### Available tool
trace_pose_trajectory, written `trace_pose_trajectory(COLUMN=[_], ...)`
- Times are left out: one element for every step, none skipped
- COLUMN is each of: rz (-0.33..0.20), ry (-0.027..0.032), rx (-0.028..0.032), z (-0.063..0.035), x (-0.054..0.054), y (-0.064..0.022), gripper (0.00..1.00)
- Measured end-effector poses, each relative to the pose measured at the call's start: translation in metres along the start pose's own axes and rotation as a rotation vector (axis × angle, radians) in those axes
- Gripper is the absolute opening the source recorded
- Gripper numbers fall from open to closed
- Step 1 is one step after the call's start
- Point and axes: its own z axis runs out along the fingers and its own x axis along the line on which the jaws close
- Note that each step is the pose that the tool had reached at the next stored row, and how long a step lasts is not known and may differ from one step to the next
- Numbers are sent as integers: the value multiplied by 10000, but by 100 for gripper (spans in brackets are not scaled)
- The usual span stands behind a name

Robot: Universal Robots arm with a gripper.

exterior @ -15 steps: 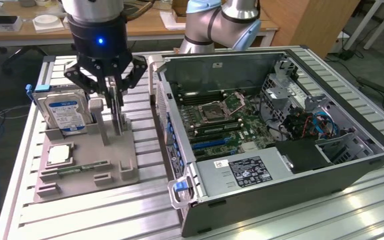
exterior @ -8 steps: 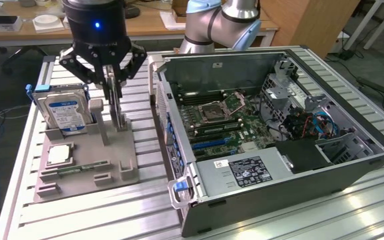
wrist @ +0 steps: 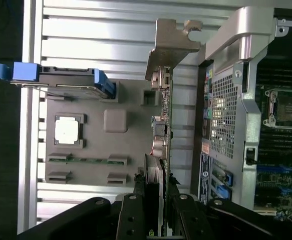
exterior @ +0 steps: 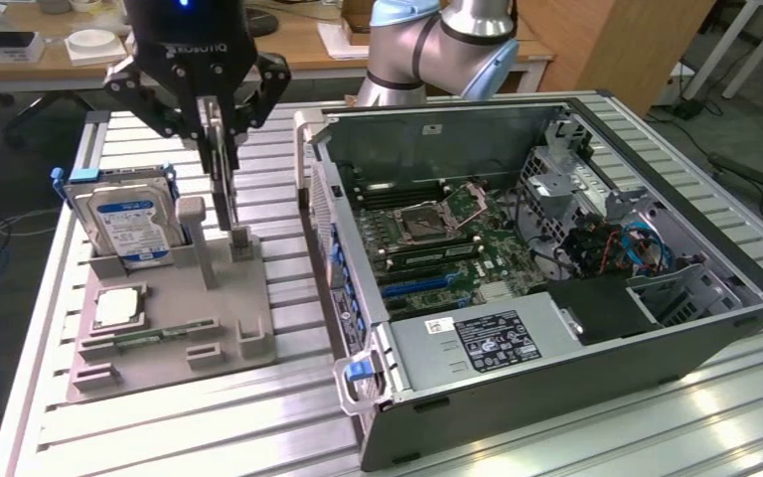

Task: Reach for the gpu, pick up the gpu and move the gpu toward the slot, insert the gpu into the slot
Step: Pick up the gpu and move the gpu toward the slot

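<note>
One gray holder (exterior: pixel 156 366) is carrying one hard drive (exterior: pixel 130 224), one processor chip (exterior: pixel 116 306) and one memory stick (exterior: pixel 156 336). One gpu (wrist: pixel 165 115) is held upright in the gripper, and one computer case (exterior: pixel 580 373) is lying open beside the holder.

light: bright, overhead perhaps | glare: table (exterior: pixel 733 412) | shadow: case interior (exterior: pixel 607 298)

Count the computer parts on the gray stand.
3: hard drive upright at the exterior view's left, processor and memory stick lying flat nearer the camera; the gpu is off it, on edge in the hand. None looks hidden.

Gpu (wrist: pixel 164 115) brkt bare metal (tray (wrist: pixel 93 142) matt plastic).
</note>
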Motion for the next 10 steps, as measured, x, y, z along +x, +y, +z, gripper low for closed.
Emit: trace_pose_trajectory(rz=[0, 0, 1, 0, -2, -2, -3, -3, -5, -4], ry=[-1, 1, 1, 1, 2, 5, 7, 7, 5, 4], rx=[1, 25, 58, 89, 127, 183, 228, 243, 246, 246], z=[-19, -30, -39, -46, -54, -60, -64, -64, -65, -64], x=[0, 0, 0, -1, -1, -1, -1, -1, -1, 1], y=[1, 2, 2, 2, 2, 3, 2, 2, 2, 2], gripper=[27, 27, 27, 27, 27, 27, 27, 27, 27, 27])
